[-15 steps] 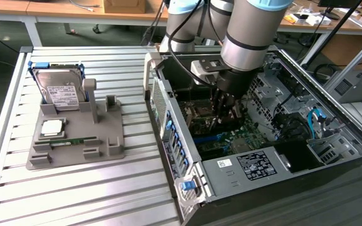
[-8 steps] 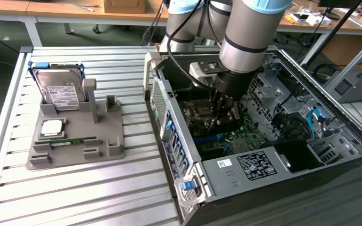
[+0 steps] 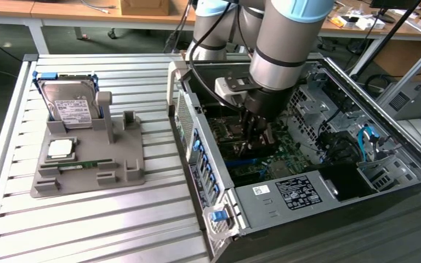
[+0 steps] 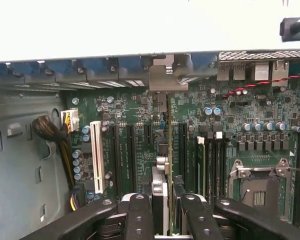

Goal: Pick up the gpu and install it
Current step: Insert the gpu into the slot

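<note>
My gripper (image 3: 258, 137) reaches down into the open computer case (image 3: 284, 192), above the green motherboard (image 3: 284, 156). In the wrist view its two black fingers (image 4: 140, 215) are shut on the gpu (image 4: 170, 145). The card shows edge-on as a thin upright board, and its silver bracket (image 4: 166, 80) lies against the rear slot openings of the case. The card stands in line with a black expansion slot, to one side of the white slot (image 4: 96, 155). Whether its lower edge sits in the slot I cannot tell.
A grey fixture (image 3: 86, 164) on the slatted table at the exterior view's left holds a hard drive (image 3: 72, 107), a processor chip (image 3: 61, 148) and a green memory stick (image 3: 86, 163). Inside the case are a yellow-black cable bundle (image 4: 50, 132), the processor socket (image 4: 257, 187) and blue cables (image 3: 368, 139).
</note>
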